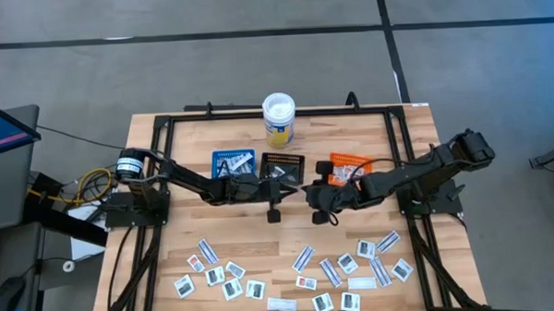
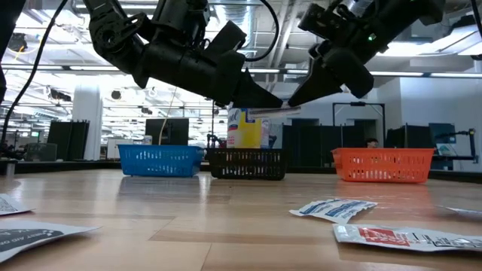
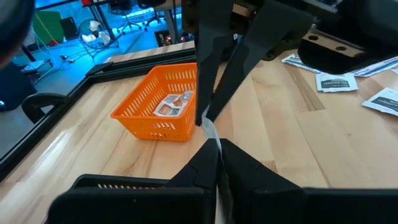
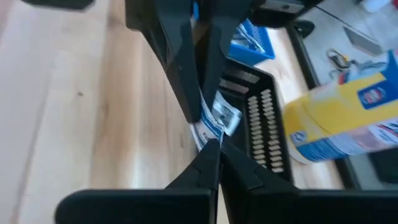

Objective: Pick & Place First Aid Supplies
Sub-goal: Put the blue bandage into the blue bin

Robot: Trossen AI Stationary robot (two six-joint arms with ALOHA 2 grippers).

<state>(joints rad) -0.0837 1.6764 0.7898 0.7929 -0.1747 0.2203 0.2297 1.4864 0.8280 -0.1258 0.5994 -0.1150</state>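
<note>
One small white-and-blue packet [image 4: 219, 118] of the first aid supplies hangs in the air between my two grippers, just in front of the black tray [image 1: 282, 165]. My left gripper [image 3: 215, 148] reaches in from the table's left and is shut on it. My right gripper [image 4: 215, 148] comes from the right and is shut on the same packet. In the low view the packet [image 2: 263, 111] shows edge-on as a thin strip. Many more packets [image 1: 228, 275] lie flat on the near part of the table. My left gripper pinches one end of the packet [image 3: 210, 132] between its two fingers, coming about level from the table's left. The packet is lifted clear of the table. My right gripper pinches the packet's other end [image 4: 211, 133] between its two fingers, slanting down from the table's right; the packet lies between the two sets of fingertips.
A blue tray [image 1: 233, 163], the black tray and an orange tray [image 1: 347, 167] stand in a row across the table's middle, the blue and orange ones with packets inside. A white-lidded yellow tub [image 1: 278, 119] stands behind them. Loose packets [image 1: 359, 268] cover the near right.
</note>
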